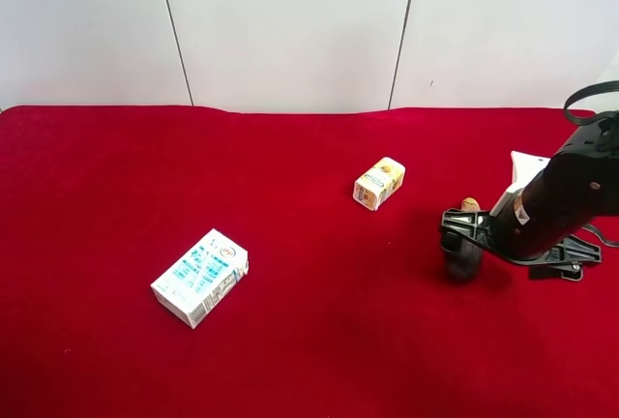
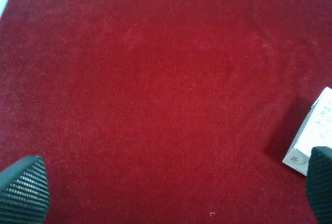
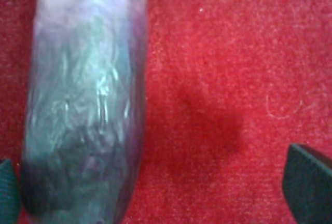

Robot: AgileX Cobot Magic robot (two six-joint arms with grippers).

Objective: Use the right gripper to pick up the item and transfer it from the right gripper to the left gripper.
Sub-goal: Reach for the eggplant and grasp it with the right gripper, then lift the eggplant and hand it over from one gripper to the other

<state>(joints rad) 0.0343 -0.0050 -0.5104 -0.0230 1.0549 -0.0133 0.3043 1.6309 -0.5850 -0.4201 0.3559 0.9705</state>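
**Pre-grasp stage.** The right end effector (image 3: 155, 190) stands wide open astride the item (image 3: 83, 105). The item lies flat on the tabletop (image 1: 309, 360) near the yellow carton (image 1: 379, 183), on the side away from the white-and-blue carton (image 1: 200, 277). We judge that this straddle prepares the closing grasp. The left end effector (image 2: 171, 187), likewise wide and empty, waits well apart from the yellow carton. Red napped cloth covers the tabletop, and pale wall panels (image 1: 290, 21) rise behind.

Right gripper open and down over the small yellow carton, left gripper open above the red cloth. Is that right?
Not quite: the right gripper is open and down over the purple item, not the yellow carton, which lies apart on the red cloth. The right wrist view shows this. The left gripper is open above the red cloth, as stated.
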